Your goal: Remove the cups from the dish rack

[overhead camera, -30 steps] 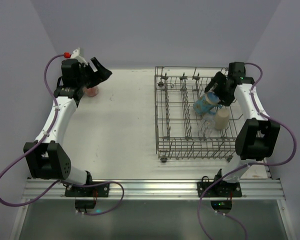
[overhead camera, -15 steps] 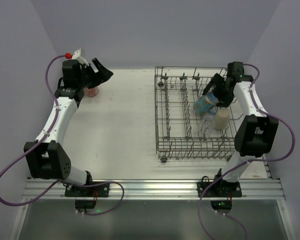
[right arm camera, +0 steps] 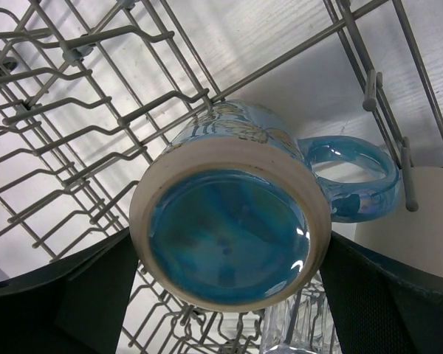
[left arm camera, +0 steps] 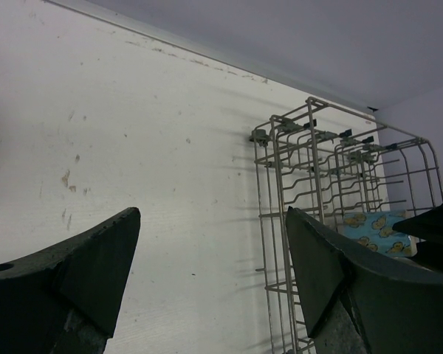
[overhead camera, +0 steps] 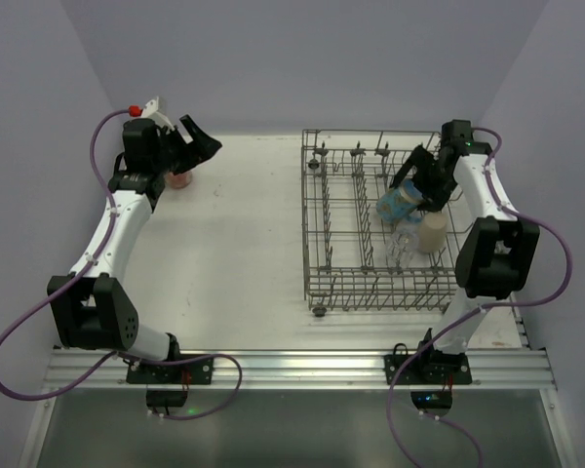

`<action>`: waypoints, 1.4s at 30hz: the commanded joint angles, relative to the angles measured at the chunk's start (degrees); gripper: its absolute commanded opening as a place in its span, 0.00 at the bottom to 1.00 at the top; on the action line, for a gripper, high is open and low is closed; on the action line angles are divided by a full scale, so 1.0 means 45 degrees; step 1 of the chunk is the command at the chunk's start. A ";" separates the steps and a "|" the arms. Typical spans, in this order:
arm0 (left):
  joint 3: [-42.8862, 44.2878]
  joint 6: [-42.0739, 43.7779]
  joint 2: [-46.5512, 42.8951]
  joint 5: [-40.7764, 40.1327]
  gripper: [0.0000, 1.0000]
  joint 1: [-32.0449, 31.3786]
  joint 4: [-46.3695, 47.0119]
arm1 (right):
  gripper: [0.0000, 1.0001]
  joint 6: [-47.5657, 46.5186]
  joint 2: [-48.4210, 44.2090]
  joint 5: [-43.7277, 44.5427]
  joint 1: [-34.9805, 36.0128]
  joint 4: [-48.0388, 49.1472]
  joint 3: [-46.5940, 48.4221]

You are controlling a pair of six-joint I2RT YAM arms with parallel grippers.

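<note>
Top external view: over the past second the right tool [overhead camera: 424, 183], open at the blue patterned mug [overhead camera: 397, 202], has moved slightly leftward above the dish rack [overhead camera: 315, 255]. I judge this cup is still to be lifted out. The left tool [left arm camera: 213, 225] hangs spread and empty near the pink mug [overhead camera: 179, 178], which stands on the counter [overhead camera: 244, 244]. Count: four cups, one rack. The clear tumbler [overhead camera: 403, 246] and beige cup [overhead camera: 432, 232] sit inside the rack.
</note>
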 commanded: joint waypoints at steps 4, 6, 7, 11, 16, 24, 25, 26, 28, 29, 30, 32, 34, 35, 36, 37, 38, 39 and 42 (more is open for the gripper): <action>0.0011 0.0010 -0.0070 0.0356 0.84 -0.0097 0.0477 | 0.99 0.0414 0.0613 -0.1198 -0.0023 -0.0516 0.0955; 0.0011 0.0010 -0.0089 0.0375 0.84 -0.0097 0.0477 | 0.99 0.0491 0.0750 -0.1198 -0.0042 -0.0595 0.1014; 0.0011 0.0010 -0.0089 0.0375 0.84 -0.0097 0.0477 | 0.99 0.0530 0.0809 -0.1140 -0.0042 -0.0673 0.1130; 0.0011 -0.0048 -0.0051 0.0433 0.84 -0.0097 0.0516 | 0.99 0.0647 0.1005 -0.1176 -0.0139 -0.0928 0.1327; -0.0067 -0.0029 -0.0011 0.0473 0.84 -0.0097 0.0516 | 0.99 0.0823 0.1356 -0.1198 -0.0237 -0.1357 0.1600; -0.0165 -0.0068 0.0028 0.0532 0.84 -0.0097 0.0633 | 0.99 0.0980 0.1649 -0.1568 -0.0433 -0.1514 0.1659; -0.0165 -0.0087 0.0047 0.0551 0.84 -0.0097 0.0634 | 0.99 0.0980 0.1649 -0.1569 -0.0433 -0.1514 0.1640; -0.0184 -0.0068 0.0067 0.0570 0.84 -0.0097 0.0653 | 0.99 0.0883 0.1669 -0.1607 -0.0433 -0.1514 0.1639; -0.0204 -0.0049 0.0047 0.0571 0.84 -0.0097 0.0653 | 0.97 0.0844 0.1708 -0.1627 -0.0452 -0.1494 0.1601; -0.0204 -0.0048 0.0067 0.0551 0.84 -0.0097 0.0634 | 0.95 0.0727 0.1689 -0.1627 -0.0452 -0.1455 0.1562; -0.0243 -0.0048 0.0047 0.0551 0.84 -0.0097 0.0653 | 0.92 0.0707 0.1650 -0.1608 -0.0452 -0.1416 0.1523; -0.0262 -0.0068 0.0047 0.0551 0.84 -0.0097 0.0673 | 0.81 0.0609 0.1572 -0.1374 -0.0433 -0.1338 0.1445; -0.0262 -0.0048 0.0067 0.0570 0.84 -0.0097 0.0692 | 0.66 0.0551 0.1454 -0.1160 -0.0452 -0.1279 0.1347; -0.0262 -0.0048 0.0067 0.0571 0.84 -0.0097 0.0673 | 0.59 0.0376 0.1415 -0.1004 -0.0433 -0.1241 0.1327; -0.0262 -0.0048 0.0067 0.0571 0.84 -0.0116 0.0711 | 0.52 0.0336 0.1376 -0.0925 -0.0452 -0.1201 0.1308; -0.0301 -0.0068 0.0047 0.0590 0.84 -0.0097 0.0731 | 0.42 0.0297 0.1357 -0.0828 -0.0452 -0.1201 0.1307; -0.0340 -0.0087 0.0028 0.0571 0.84 -0.0116 0.0751 | 0.23 0.0161 0.1356 -0.0769 -0.0452 -0.1201 0.1307; -0.0341 -0.0087 0.0028 0.0571 0.84 -0.0116 0.0770 | 0.12 0.0121 0.1356 -0.0749 -0.0452 -0.1201 0.1346; -0.0379 -0.0087 0.0008 0.0571 0.84 -0.0116 0.0770 | 0.00 -0.0113 0.1532 -0.0962 -0.0452 -0.1182 0.1444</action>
